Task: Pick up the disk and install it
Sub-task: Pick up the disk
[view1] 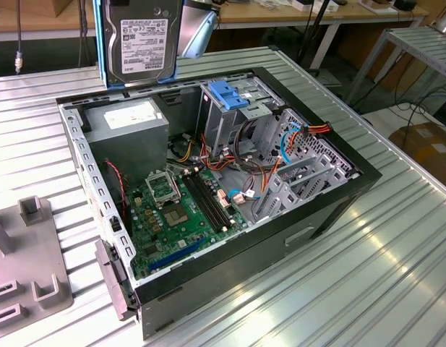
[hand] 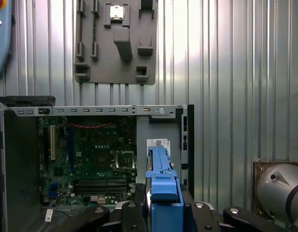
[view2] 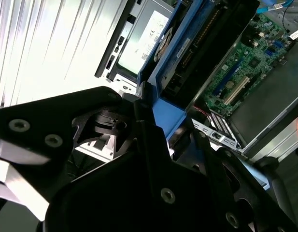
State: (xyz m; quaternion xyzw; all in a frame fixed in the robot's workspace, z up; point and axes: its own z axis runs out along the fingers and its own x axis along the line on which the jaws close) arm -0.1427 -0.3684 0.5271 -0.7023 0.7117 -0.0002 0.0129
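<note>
Noted the disk [view1: 139, 43] up in the air, standing on edge, white label facing the exterior camera, light-blue rail frame down its sides. Placed it over the far wall of the open computer case [view1: 331, 210], above the grey power supply [view1: 129, 126]. Lower edge close to the case's far rim; cannot tell whether touching or just clear.

Found the gripper [hand: 163, 207] pinching the disk in the first wrist view: black fingers [hand: 139, 208] pressed against either side of the blue frame, disk edge-on to the lens. Saw the same hold in the second wrist view, with the blue rail running out from the black claw body toward the case.

Recorded the case lying on its side, lid off, on the ribbed metal table [view1: 396, 253]. Inside: green motherboard [view1: 176, 210] across the floor, upright metal drive cage [view1: 230, 101] with blue plastic top to the exterior view's right of the power supply, red, orange and blue wires beside it.

Spotted a grey fixture plate [view1: 27, 282] with raised blocks on the table — apart from the case, at the exterior view's left.
</note>
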